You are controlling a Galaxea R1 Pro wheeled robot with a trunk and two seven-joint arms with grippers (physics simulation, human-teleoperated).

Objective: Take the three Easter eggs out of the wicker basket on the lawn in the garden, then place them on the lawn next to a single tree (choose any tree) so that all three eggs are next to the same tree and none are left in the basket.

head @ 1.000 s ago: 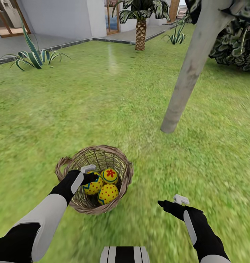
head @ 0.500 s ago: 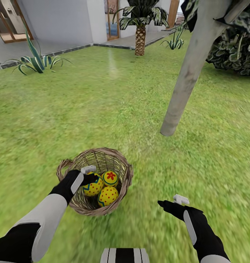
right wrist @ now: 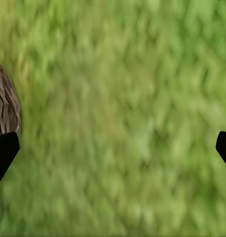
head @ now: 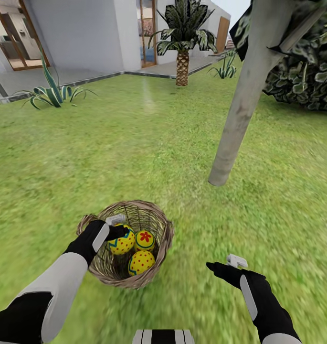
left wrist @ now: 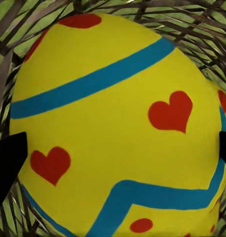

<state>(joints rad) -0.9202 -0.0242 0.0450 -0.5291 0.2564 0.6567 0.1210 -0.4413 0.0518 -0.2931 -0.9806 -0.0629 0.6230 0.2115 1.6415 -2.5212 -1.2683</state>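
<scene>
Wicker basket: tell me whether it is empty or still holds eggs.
Still full. The basket holds all three eggs; none lies on the lawn. The left gripper is at the blue-zigzag egg.

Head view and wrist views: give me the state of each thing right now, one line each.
Wicker basket: upright on the lawn, three eggs inside.
Zigzag egg: in the basket, gripped between the left end effector's fingers.
Flower egg: in the basket, untouched.
Red-dotted egg: in the basket, untouched.
Right end effector: open, empty, over grass.
Grey-trunked tree: leaning, no eggs beside it.
</scene>
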